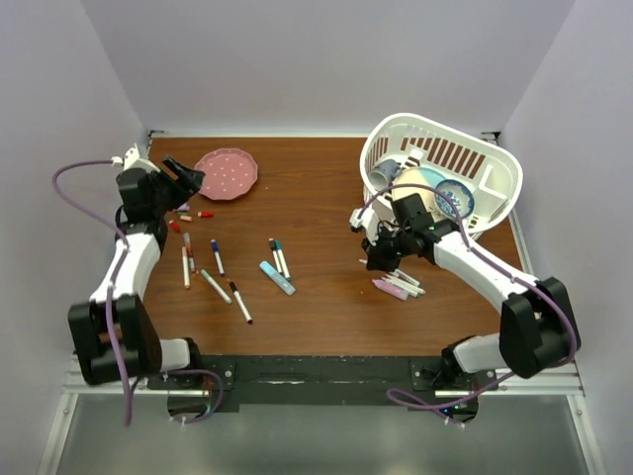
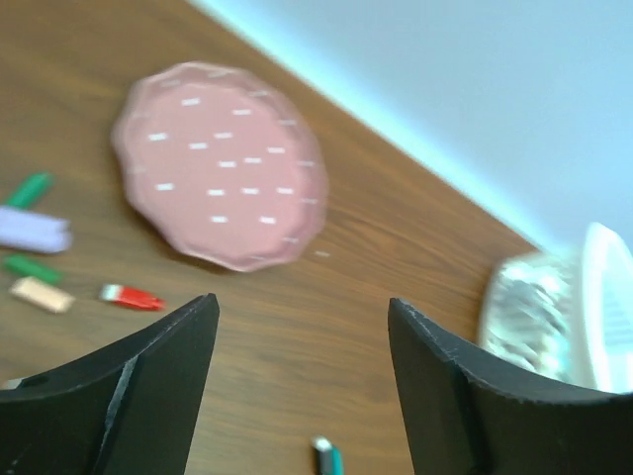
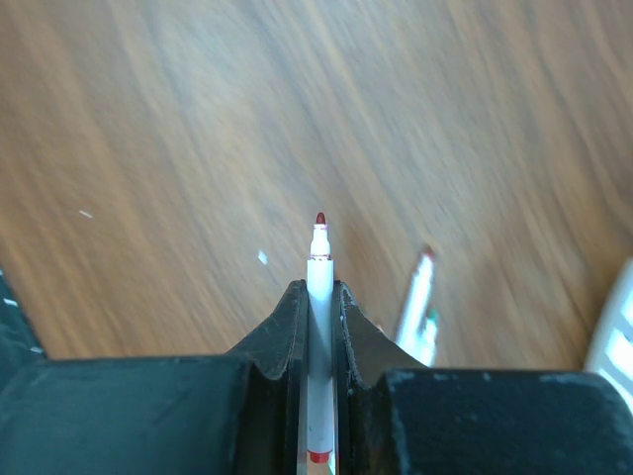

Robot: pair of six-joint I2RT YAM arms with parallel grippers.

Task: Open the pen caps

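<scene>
My left gripper [image 2: 302, 307] hangs open over bare wood just left of the pink plate [image 2: 220, 163], with nothing between its fingers. Loose pen caps lie to its left: a red one [image 2: 132, 296], a beige one [image 2: 42, 294], two green ones [image 2: 28, 190] and a lavender one [image 2: 35, 230]. The top view shows a red cap [image 1: 205, 214] below my left gripper [image 1: 183, 176]. My right gripper [image 3: 318, 292] is shut on a slim white marker [image 3: 319, 262] whose red tip is bare. In the top view the right gripper [image 1: 381, 252] sits right of centre.
Several capped pens [image 1: 216, 255] and a blue highlighter [image 1: 277, 278] lie left of centre. A small pile of pens [image 1: 401, 285] lies under the right arm. A white basket [image 1: 495, 163] holding dishes stands at the back right. A teal-ended pen [image 2: 328, 457] lies below the left fingers.
</scene>
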